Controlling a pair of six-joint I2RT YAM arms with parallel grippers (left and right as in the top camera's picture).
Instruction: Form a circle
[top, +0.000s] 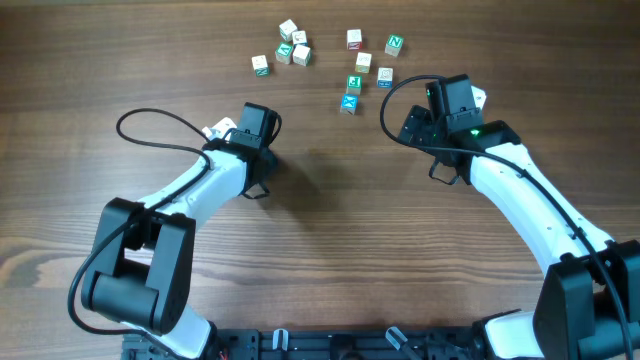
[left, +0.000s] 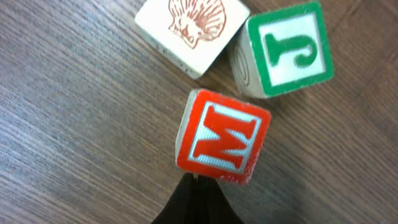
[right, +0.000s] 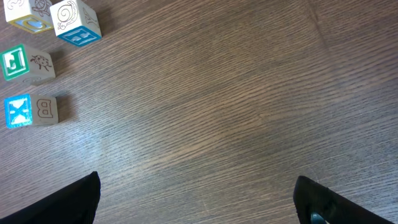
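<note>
No circle is formed; its pieces are scattered letter cubes. In the left wrist view a red M cube lies just ahead of my left gripper, which is shut and empty, its tips at the cube's near edge. A green J cube and a shell-print cube lie just beyond. From overhead my left gripper mostly hides these three. My right gripper is open over bare wood. A blue X cube and a green cube lie to its left.
At the table's far side lie two loose clusters of cubes, one left of centre and one right of centre. The right arm and left arm reach in from the near corners.
</note>
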